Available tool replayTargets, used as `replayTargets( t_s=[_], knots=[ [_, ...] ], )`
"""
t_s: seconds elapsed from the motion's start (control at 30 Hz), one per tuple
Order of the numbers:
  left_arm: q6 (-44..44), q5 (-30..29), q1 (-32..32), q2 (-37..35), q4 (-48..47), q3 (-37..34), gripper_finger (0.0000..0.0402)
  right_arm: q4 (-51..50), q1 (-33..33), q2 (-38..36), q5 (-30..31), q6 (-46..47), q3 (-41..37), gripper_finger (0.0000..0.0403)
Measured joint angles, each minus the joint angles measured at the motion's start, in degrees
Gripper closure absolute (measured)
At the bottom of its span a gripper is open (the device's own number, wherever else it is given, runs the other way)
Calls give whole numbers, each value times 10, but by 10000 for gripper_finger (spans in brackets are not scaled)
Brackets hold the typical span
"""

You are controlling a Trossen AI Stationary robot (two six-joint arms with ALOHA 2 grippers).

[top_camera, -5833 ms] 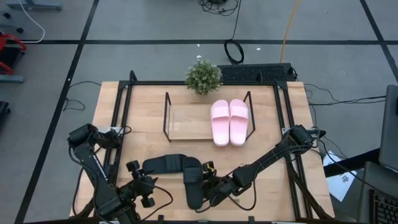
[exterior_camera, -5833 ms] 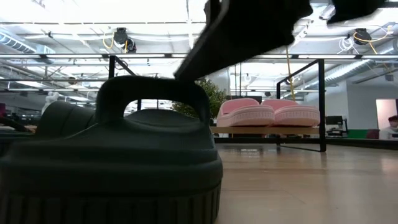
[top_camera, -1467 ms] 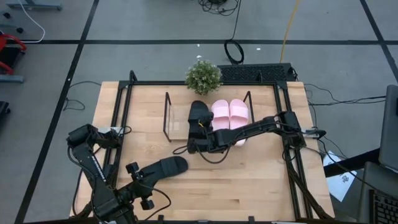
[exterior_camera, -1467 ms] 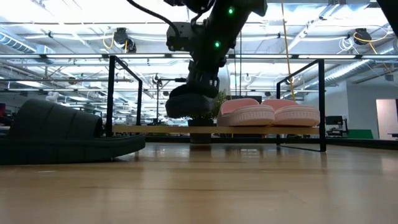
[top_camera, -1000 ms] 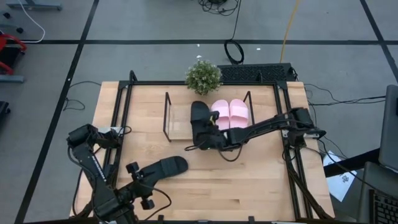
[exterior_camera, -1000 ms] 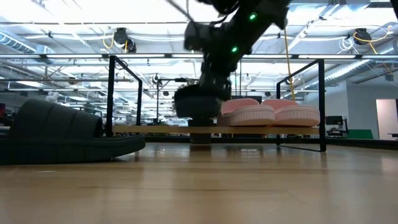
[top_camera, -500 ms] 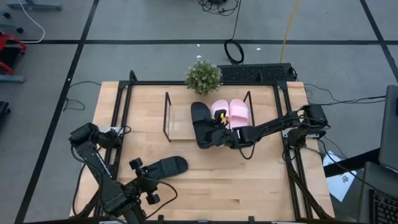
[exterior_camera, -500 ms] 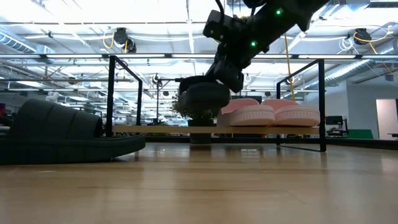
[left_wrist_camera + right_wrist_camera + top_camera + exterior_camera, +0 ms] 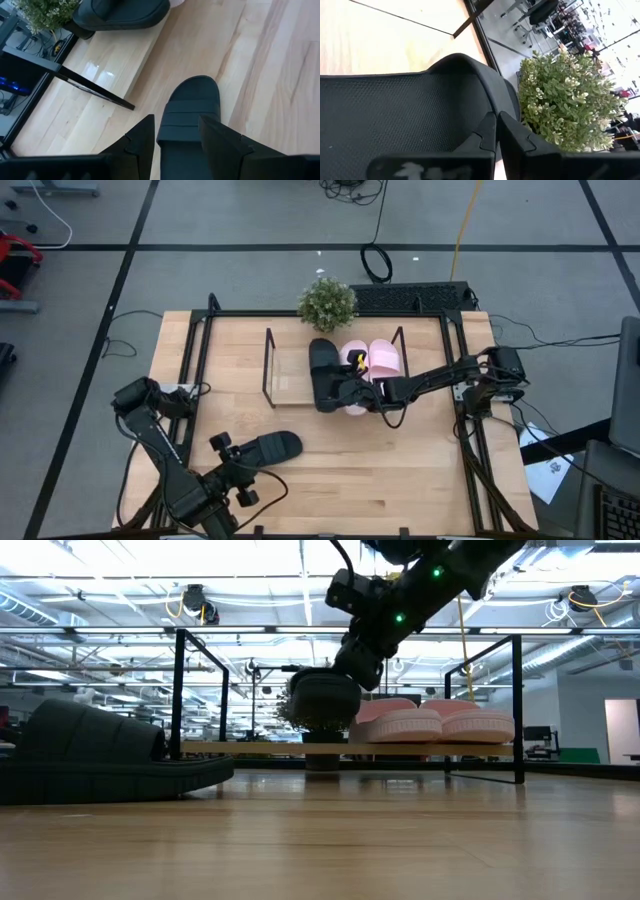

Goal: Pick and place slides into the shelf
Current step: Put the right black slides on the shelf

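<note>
One black slide (image 9: 322, 370) hovers over the shelf (image 9: 285, 380), just above its wood board (image 9: 250, 748), left of the pale pink pair (image 9: 373, 360) resting sole-down on that board. My right gripper (image 9: 345, 388) is shut on this slide. The second black slide (image 9: 265, 448) lies sole-down on the table toward the near left. My left gripper (image 9: 176, 121) is open over one end of it, a finger toward either side. I cannot tell whether the fingers touch it. My right gripper pinches the black slide between its two fingers (image 9: 487, 135) at a thin edge (image 9: 485, 107) on its right side. It comes slanting down from the table's right. The slide is lifted clear, roughly level, just above the shelf board (image 9: 322, 700).
A small potted plant (image 9: 327, 302) stands right behind the shelf at the table's far edge. Thin black wire side frames (image 9: 180, 690) rise at both ends of the shelf. Black rails (image 9: 195, 370) run along the table's sides. Bare wood lies between the shelf and the near edge.
My right gripper has carried the black slide a long way toward the far edge and slightly up over the shelf board. It has turned the slide straighter, parallel to the pink pair, after closing on it. The second black slide has not moved.
</note>
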Motion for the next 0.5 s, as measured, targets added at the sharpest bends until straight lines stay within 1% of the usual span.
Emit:
replayTargets(
  t_s=[0.37,0.5],
  knots=[
    [0,-4,0,0,0,0,250,0,1,40,4,14,0,403],
    [0,-4,0,0,0,0,250,0,1,40,32,12,0,403]
  ],
)
